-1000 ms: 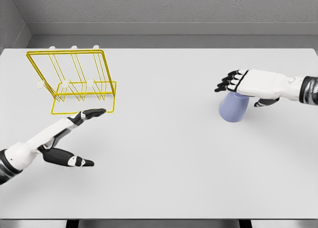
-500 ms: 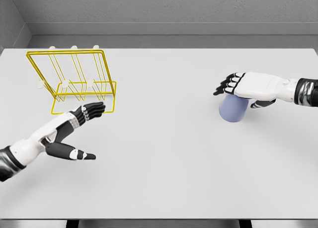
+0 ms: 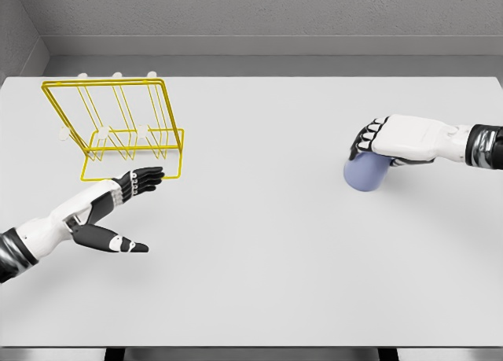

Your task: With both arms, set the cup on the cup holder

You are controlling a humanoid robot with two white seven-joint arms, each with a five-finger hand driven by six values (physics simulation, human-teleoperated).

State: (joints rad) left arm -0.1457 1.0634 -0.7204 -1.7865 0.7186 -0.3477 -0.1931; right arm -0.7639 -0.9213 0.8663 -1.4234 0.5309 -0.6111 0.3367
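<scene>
A pale blue cup (image 3: pixel 365 174) stands upside down on the white table at the right. My right hand (image 3: pixel 376 143) lies over its top, the fingers curled down around its far side, grasping it. The yellow wire cup holder (image 3: pixel 118 129) stands at the back left, with white pegs along its upper edge. My left hand (image 3: pixel 126 208) hovers just in front of the holder's base, fingers spread and thumb out, holding nothing.
The white table (image 3: pixel 251 243) runs to a grey wall at the back and a front edge at the bottom of the view. Between the holder and the cup lies bare table surface.
The right hand's fingers have curled down from flat over the cup to a grip on it, and the cup has shifted slightly left. The left hand has stayed about where it was.
</scene>
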